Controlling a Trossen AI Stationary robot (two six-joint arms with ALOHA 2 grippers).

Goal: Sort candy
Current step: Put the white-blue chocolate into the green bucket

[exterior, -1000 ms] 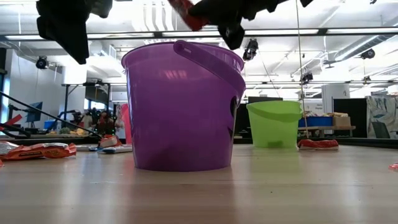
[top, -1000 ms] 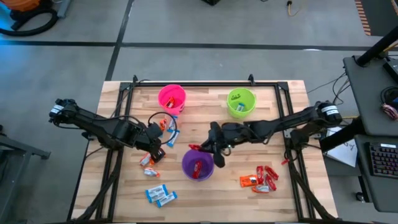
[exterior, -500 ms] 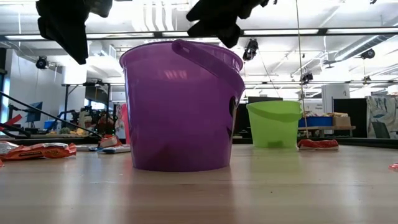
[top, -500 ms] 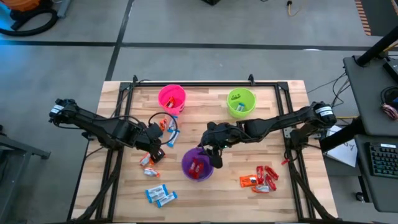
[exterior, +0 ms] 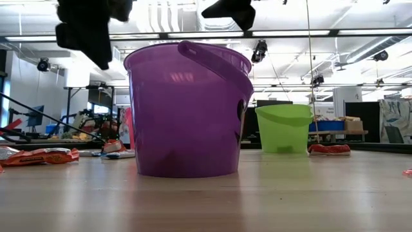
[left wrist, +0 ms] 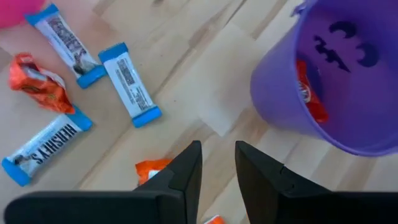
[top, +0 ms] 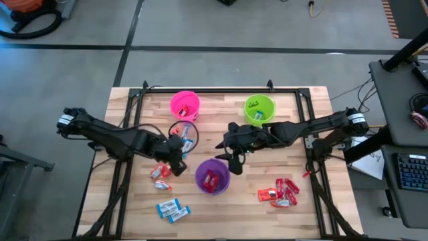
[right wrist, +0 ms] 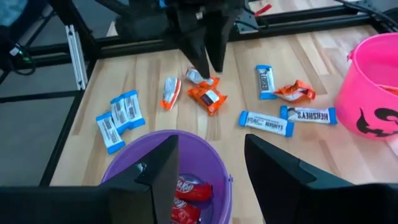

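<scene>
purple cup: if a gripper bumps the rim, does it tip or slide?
Probably slides. The purple cup stands upright on a broad flat base on smooth wood. It looks like thin plastic holding only a few red candies, so likely light. A high rim push could still tip it.

Two dark jointed arms, white-banded near their bases.
</scene>
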